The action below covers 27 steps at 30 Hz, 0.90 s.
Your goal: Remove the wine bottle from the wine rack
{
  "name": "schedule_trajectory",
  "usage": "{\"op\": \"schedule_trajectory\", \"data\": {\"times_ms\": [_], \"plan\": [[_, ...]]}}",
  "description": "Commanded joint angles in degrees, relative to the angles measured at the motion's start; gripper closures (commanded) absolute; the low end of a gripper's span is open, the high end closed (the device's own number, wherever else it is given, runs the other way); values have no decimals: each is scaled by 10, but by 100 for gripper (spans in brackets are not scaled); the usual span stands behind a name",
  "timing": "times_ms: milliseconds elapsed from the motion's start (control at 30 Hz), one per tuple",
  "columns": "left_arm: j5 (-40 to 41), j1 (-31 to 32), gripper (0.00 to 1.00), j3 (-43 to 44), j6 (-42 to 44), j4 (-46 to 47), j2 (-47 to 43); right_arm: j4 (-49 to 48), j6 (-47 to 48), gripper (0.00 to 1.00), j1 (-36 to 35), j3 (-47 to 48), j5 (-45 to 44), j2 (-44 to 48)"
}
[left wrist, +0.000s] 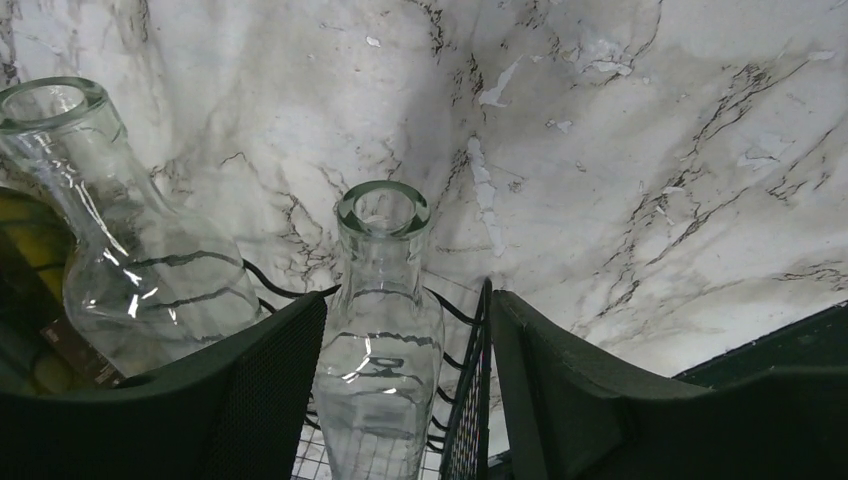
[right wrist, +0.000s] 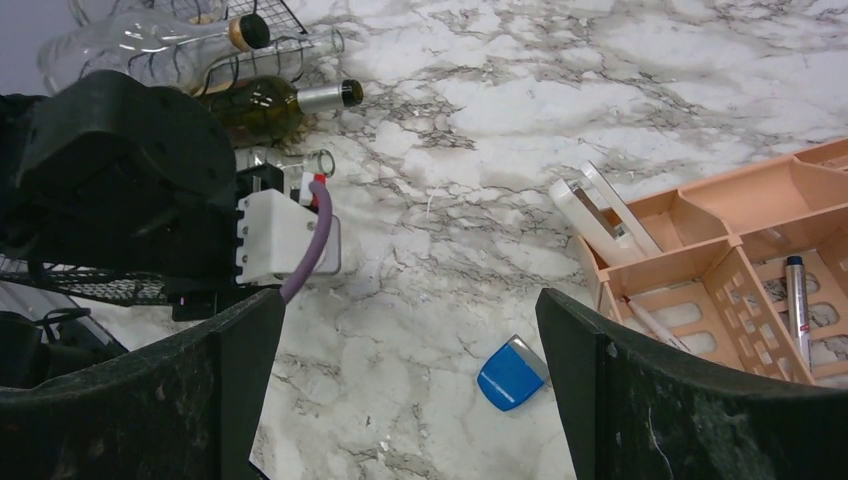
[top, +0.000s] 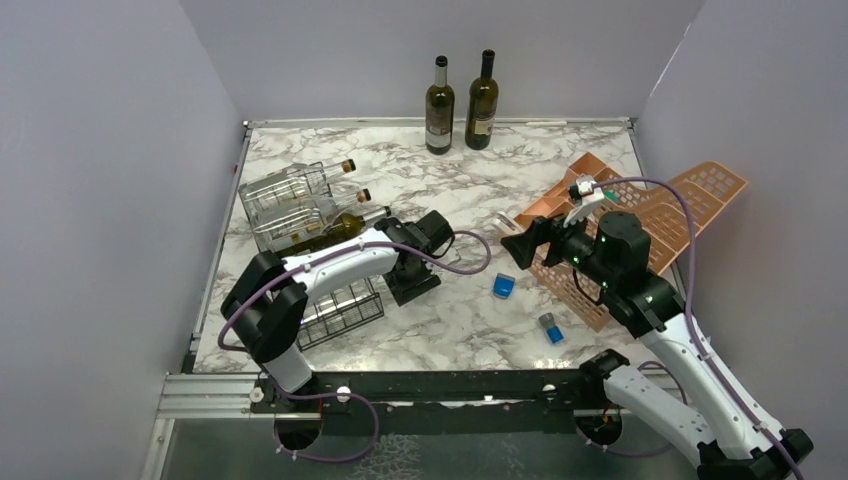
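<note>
The black wire wine rack [top: 345,308] stands at the left and holds several lying bottles. Two clear corked ones [top: 322,172] and a dark green one [top: 345,226] show. My left gripper [top: 405,270] reaches in at the rack's right end. In the left wrist view it [left wrist: 408,300] is open. Its fingers straddle the shoulder of a clear open-mouthed bottle [left wrist: 380,290], with a rack wire panel [left wrist: 475,400] between the bottle and the right finger. A second clear bottle [left wrist: 90,200] lies to the left. My right gripper [top: 518,245] [right wrist: 410,300] is open and empty above the table.
Two dark bottles [top: 460,100] stand upright at the back wall. An orange-pink mesh organizer [top: 640,220] sits at the right and also shows in the right wrist view [right wrist: 730,240]. Two small blue objects [top: 503,287] [top: 550,328] lie on the marble, and one of them shows in the right wrist view [right wrist: 512,373].
</note>
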<state>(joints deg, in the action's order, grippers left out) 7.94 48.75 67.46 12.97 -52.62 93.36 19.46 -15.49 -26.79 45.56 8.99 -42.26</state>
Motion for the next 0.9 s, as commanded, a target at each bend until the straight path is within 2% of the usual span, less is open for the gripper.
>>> {"op": "schedule_trajectory", "data": {"times_ms": [0, 867], "plan": [[-4, -3, 34, -9, 28, 23, 15, 3, 10, 0, -1, -7, -17, 18], [22, -24, 44, -54, 38, 99, 64, -4, 6, 1, -1, -9, -19, -5]]}}
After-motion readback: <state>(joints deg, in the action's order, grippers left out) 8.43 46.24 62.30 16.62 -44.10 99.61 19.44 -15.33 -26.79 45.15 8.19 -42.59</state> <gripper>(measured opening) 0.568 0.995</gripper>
